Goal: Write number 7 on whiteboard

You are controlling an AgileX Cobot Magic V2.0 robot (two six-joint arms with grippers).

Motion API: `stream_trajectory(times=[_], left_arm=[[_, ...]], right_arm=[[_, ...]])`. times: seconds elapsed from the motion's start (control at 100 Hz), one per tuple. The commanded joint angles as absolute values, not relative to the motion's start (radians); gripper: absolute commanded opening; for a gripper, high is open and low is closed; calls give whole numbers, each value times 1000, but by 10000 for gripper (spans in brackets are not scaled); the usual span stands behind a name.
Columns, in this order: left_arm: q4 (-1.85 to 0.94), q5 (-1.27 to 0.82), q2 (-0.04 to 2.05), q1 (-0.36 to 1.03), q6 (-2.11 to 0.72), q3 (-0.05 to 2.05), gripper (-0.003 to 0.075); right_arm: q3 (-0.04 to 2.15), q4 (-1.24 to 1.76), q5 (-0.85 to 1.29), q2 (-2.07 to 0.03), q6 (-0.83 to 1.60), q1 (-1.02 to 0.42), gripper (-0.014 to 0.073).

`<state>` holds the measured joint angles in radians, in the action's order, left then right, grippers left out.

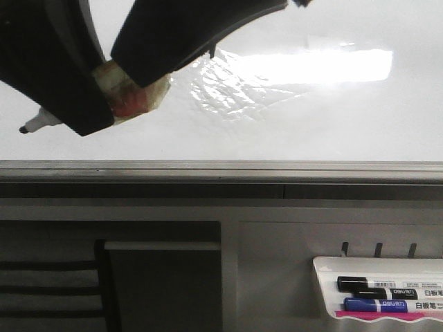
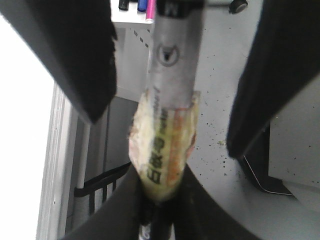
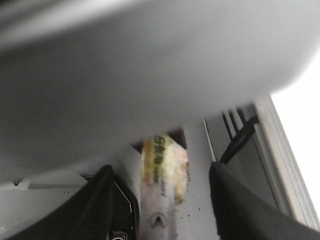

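Observation:
The whiteboard (image 1: 311, 124) is glossy white, with a bright glare and a wrinkled film patch (image 1: 221, 86). No number 7 shows on it. My left gripper (image 2: 160, 185) is shut on a grey marker (image 2: 172, 55), gripping its yellowish tape wrap (image 2: 162, 145). In the front view this gripper (image 1: 97, 114) is at the upper left before the board, and the marker's dark tip (image 1: 24, 128) sticks out to the left. My right gripper (image 3: 165, 200) is open. Its fingers (image 3: 100, 205) stand on either side of the marker's barrel (image 3: 157, 215) without touching it.
The board's grey metal rail (image 1: 277, 169) runs across the middle. A small white marker tray (image 1: 325, 266) at the lower right holds two black markers (image 1: 374, 283) and a blue marker (image 1: 377, 305). A dark panel (image 1: 163, 290) sits below the rail on the left.

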<state>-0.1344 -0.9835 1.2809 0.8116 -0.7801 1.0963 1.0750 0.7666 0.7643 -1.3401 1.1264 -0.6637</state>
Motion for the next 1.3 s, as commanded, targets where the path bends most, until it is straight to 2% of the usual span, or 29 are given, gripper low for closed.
stream_trajectory(times=[0.0,0.13,0.42,0.63,0.73,0.81,0.91,1.03,1.1,1.15,1.29], left_arm=[[-148,-947,1258,821,-779,1133,-20],[-148,-947,1258,821,-779,1133,-20],[-148,-947,1258,821,-779,1133,-20],[-150,-947,1258,821,-779,1133,-20],[-150,-940,1258,821,-774,1133,-20],[-150,-908,1258,818,-749,1133,-15],[-150,-897,1254,815,-747,1133,59],[-139,-889,1238,815,-703,1133,253],[-101,-882,1217,814,-633,1133,340],[-60,-878,1194,814,-572,1133,362],[16,-878,1113,814,-410,1131,345]], right_arm=[[1111,816,750,-1315,1150,-667,323],[1111,808,754,-1315,1150,-667,251],[1111,793,765,-1315,1151,-667,225],[1111,787,766,-1315,1151,-667,-8],[1111,785,772,-1315,1151,-667,-55],[1111,785,772,-1315,1151,-667,-56],[1111,777,772,-1315,1149,-667,-56],[1111,766,772,-1306,1145,-667,-56],[1113,746,767,-1294,1125,-667,-55],[1113,708,750,-1279,1092,-667,-54],[1113,567,709,-1225,944,-650,-53]])
